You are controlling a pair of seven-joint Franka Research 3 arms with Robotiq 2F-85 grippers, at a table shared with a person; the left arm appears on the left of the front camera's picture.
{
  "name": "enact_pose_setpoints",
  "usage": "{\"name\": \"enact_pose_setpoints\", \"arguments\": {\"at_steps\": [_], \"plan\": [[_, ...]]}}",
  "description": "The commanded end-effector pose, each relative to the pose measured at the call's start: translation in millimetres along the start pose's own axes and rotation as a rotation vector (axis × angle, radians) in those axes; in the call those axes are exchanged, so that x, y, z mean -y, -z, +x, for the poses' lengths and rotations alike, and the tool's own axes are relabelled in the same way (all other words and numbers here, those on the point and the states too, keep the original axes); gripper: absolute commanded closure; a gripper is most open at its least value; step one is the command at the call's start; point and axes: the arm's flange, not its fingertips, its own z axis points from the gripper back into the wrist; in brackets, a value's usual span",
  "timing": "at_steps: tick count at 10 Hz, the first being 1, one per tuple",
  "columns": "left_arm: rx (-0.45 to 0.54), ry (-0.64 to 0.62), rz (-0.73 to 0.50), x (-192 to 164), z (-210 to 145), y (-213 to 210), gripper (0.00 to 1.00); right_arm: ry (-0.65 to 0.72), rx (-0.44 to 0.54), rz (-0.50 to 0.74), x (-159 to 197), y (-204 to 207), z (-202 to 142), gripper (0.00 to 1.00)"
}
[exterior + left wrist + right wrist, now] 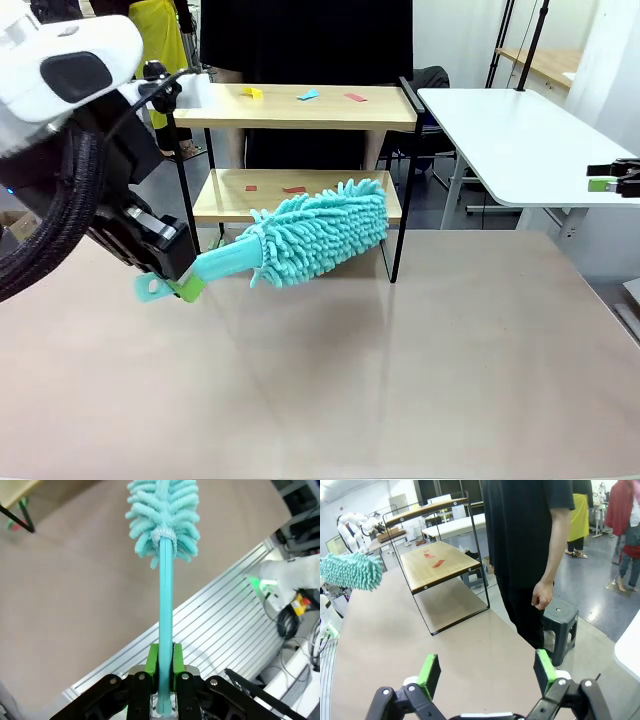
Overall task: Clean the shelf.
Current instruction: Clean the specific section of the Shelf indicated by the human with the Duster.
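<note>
The shelf (300,108) stands at the table's far side, with small yellow, cyan and red scraps (308,95) on its top board and red scraps (293,189) on the lower board. My left gripper (185,285) is shut on the handle of a teal fluffy duster (320,232), whose head hangs in front of the lower board, above the table. In the left wrist view the green pads (152,657) clamp the duster (162,517) by its handle. My right gripper (612,180) sits at the far right, away from the shelf. It is open (487,672) with nothing between its fingers, and faces the shelf (440,560) and the duster (350,570).
A person in black (525,555) stands behind the shelf, one hand (542,595) hanging down. A white table (510,140) stands at the back right, with a grey stool (560,620) near the person. The beige table (350,380) spreads wide in front of the shelf.
</note>
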Motion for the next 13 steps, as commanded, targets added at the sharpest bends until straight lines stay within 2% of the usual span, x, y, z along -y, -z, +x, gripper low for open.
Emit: {"name": "enact_pose_setpoints", "arguments": {"at_steps": [1,3,4,7,9,11,13], "plan": [[-0.014,0.037,0.012,-6.8,-8.5,-10.2,0.86,-0.004,0.001,-0.001,-1.6,1.2,2.6,0.0],[-0.007,0.006,0.003,-1.4,-1.2,-1.1,0.86,-0.004,0.001,-0.001,-1.6,1.2,2.6,0.0],[0.038,-0.003,0.029,14.0,8.0,2.6,0.86,-0.004,0.001,-0.001,-1.6,1.2,2.6,0.0],[0.105,-0.043,-0.026,40.4,44.3,45.3,0.86,-0.004,0.001,-0.001,-1.6,1.2,2.6,0.0],[0.169,-0.137,0.029,50.3,61.7,67.5,0.86,-0.004,0.001,-0.001,-1.6,1.2,2.6,0.0],[0.161,-0.195,0.047,54.0,79.2,87.2,0.86,-0.004,0.001,-0.001,-1.6,1.2,2.6,0.0],[0.147,-0.222,0.081,56.3,86.9,85.8,0.86,-0.004,0.001,-0.001,-1.6,1.2,2.6,0.0]]}}
